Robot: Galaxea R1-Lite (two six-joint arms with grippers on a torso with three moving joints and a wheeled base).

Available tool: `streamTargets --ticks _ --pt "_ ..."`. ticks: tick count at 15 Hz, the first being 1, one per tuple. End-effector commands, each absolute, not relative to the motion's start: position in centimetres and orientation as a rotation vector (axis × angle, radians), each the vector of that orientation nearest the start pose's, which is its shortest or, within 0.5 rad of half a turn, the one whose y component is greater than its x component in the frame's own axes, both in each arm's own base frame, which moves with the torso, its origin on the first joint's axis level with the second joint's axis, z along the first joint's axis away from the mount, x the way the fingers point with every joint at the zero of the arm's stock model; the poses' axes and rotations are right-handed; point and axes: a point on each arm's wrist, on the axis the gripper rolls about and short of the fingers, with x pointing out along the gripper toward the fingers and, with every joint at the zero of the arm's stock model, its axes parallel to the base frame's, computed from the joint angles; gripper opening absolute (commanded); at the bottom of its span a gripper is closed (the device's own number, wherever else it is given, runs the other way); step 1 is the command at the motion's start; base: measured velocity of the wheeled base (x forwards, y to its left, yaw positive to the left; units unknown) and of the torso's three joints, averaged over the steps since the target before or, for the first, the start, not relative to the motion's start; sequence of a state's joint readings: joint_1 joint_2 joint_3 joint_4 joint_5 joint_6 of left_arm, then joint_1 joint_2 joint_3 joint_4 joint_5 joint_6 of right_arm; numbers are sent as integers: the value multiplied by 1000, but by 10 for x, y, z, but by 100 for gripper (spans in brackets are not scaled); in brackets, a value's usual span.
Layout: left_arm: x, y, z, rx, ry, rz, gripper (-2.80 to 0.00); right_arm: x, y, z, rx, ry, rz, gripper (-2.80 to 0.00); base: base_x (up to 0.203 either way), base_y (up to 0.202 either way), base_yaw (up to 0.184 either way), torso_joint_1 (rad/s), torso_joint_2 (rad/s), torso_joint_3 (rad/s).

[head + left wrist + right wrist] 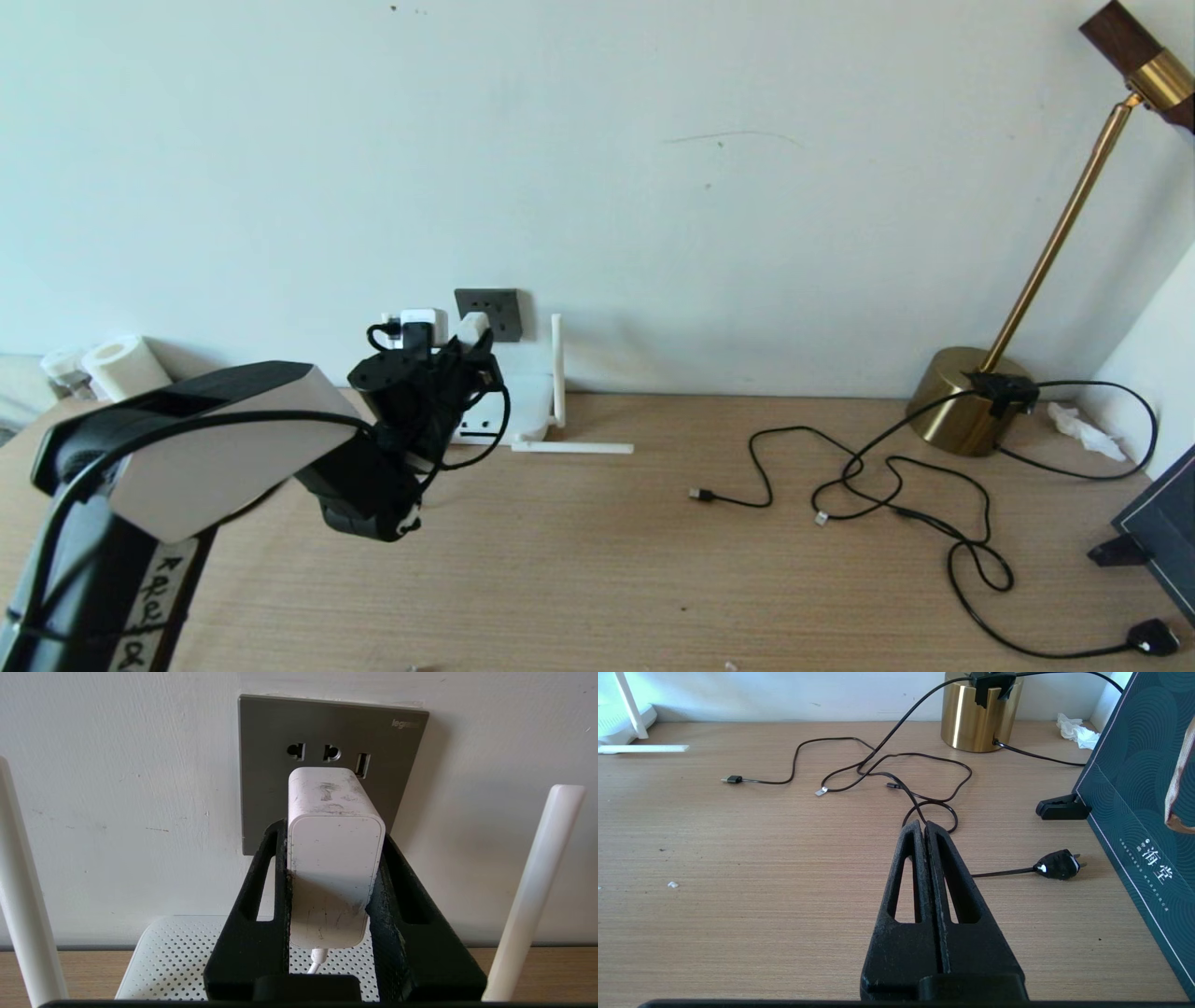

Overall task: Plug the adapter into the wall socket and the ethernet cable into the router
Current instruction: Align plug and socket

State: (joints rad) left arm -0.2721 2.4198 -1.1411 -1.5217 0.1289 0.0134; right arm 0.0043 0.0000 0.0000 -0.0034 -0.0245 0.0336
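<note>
My left gripper [334,877] is raised at the wall above the router [187,956], its fingers [261,914] clamped on either side of the adapter [334,858], a scuffed white block whose thin white cord [317,959] leaves its near end. The adapter's far end is at the face of the wall socket [327,732]; whether its pins are seated is hidden by the block itself. The socket is a dark grey plate with three openings showing above the adapter and a faint embossed brand in one corner, too dim to read in full. Two white antennas [532,896] of the router stand to either side of my left fingers; in the head view another antenna [571,448] lies flat on the surface [597,579].

My right gripper [924,833] hangs low over the surface, fingers pressed together on nothing. Beyond it lie looping thin black cables [896,770], a black mains plug [1057,864], a brass lamp base [978,714], crumpled white paper [1076,730] and a dark teal box [1143,798] with small pale characters, held by a black clip [1062,808]. Handwritten marks on a strip on my left arm [154,597] are not legible. A white roll [121,366] stands at the surface's far left.
</note>
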Motion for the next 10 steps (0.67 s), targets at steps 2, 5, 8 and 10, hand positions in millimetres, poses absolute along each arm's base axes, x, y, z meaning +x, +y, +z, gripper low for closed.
streamTargets --ticks 2,5,8,10 --pt "434 -115 75 -28 -245 -129 -280 -23 -1 76 34 -4 -20 -280 0 0 0 0 0 0" --pt "436 -111 77 -25 -254 -119 -280 -23 -1 76 34 -5 -20 -280 0 0 0 0 0 0" --pt "440 -109 78 -17 -267 -105 -280 -23 -1 76 34 -4 -20 -280 0 0 0 0 0 0" --pt "442 -108 82 -22 -285 -83 -280 -23 -1 76 34 -3 -20 -280 0 0 0 0 0 0"
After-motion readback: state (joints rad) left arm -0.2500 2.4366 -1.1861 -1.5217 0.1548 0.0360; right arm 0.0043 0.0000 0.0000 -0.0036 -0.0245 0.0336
